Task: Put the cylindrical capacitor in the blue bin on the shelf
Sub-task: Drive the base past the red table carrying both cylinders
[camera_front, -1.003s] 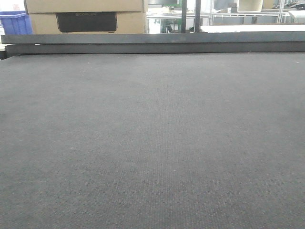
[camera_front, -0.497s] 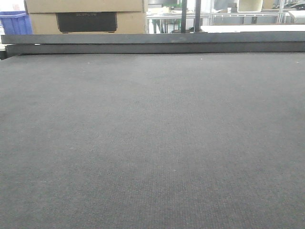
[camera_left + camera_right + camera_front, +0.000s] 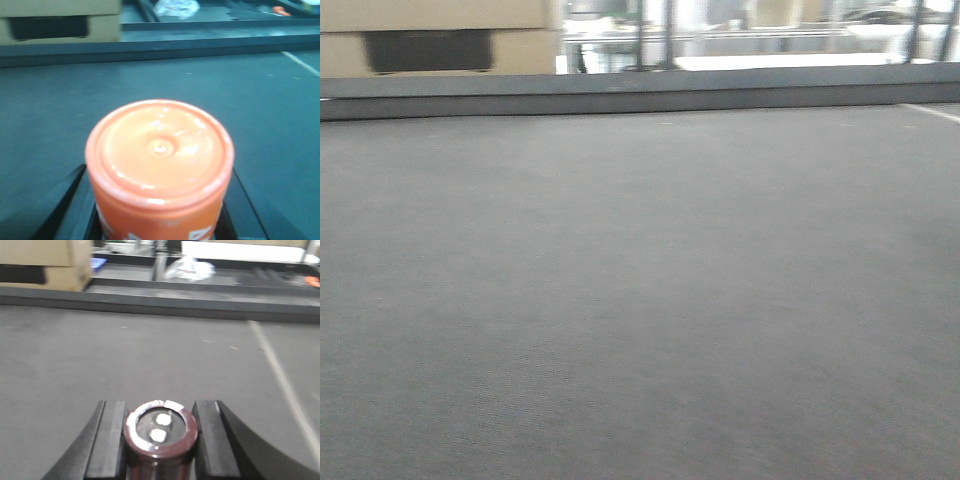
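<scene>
Grey carpet [image 3: 640,300] fills most of every view. Dark low ledge [image 3: 720,90] runs across the top of the frame. Cardboard box [image 3: 430,40] sits upper left behind the ledge, with a dark handle slot [image 3: 428,50] in its face. White line [image 3: 930,112] on the carpet at upper right; in the right wrist view it runs down the right side. Front view is blurred, background clutter unreadable apart from thin dark posts [image 3: 668,30].

Left wrist view: orange can [image 3: 159,150] at bottom centre, top facing the camera, glossy, small dimple in the middle.

Right wrist view: crumpled white bag [image 3: 190,267] at top centre beyond the ledge, small orange object [image 3: 312,281] at the right edge.
</scene>
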You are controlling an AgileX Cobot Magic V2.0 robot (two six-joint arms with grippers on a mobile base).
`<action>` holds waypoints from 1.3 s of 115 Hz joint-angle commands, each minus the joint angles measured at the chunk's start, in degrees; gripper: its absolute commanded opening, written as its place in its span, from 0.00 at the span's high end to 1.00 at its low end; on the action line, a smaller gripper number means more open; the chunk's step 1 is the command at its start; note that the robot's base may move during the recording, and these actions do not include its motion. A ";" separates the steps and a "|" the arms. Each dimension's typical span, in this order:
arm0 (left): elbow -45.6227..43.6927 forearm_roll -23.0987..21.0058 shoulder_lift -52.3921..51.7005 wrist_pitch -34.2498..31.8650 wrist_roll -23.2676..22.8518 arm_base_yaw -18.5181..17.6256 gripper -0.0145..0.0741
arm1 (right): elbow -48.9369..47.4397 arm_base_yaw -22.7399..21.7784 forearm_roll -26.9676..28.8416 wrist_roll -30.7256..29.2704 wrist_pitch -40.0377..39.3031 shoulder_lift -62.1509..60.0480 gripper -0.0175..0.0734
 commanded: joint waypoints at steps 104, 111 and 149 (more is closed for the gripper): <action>0.09 2.23 0.21 -2.48 0.00 -0.30 0.96 | -0.16 0.02 1.15 -0.38 -1.11 -1.25 0.99; 0.09 2.23 0.21 -2.48 0.00 -0.30 0.96 | -0.16 0.02 1.15 -0.38 -1.11 -1.25 0.99; 0.09 2.23 0.21 -2.48 0.00 -0.30 0.96 | -0.16 0.02 1.15 -0.38 -1.11 -1.25 0.99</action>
